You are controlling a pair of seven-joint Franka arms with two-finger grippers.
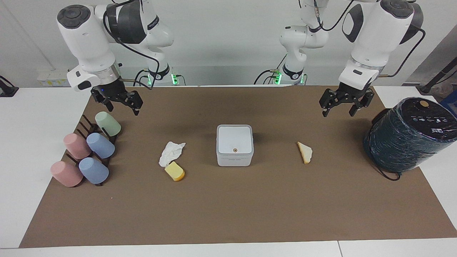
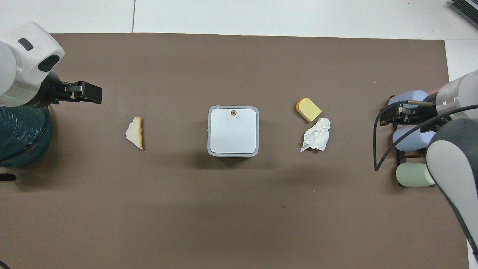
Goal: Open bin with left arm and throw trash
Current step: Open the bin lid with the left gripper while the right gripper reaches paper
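Observation:
The white square bin (image 1: 235,144) stands shut in the middle of the brown mat, and it also shows in the overhead view (image 2: 233,130). The crumpled tissue (image 1: 172,152) and the yellow cheese block (image 1: 174,171) lie together toward the right arm's end. The bread slice (image 1: 305,152) lies alone toward the left arm's end. My left gripper (image 1: 339,113) hangs open and empty over the mat beside the dark cylinder. My right gripper (image 1: 122,109) hangs open and empty over the cup rack. Both grippers are apart from the bin.
A large dark film-wrapped cylinder (image 1: 407,135) stands at the mat's edge at the left arm's end. A rack with several pastel cups (image 1: 87,150) stands at the right arm's end. The brown mat (image 1: 228,214) covers most of the white table.

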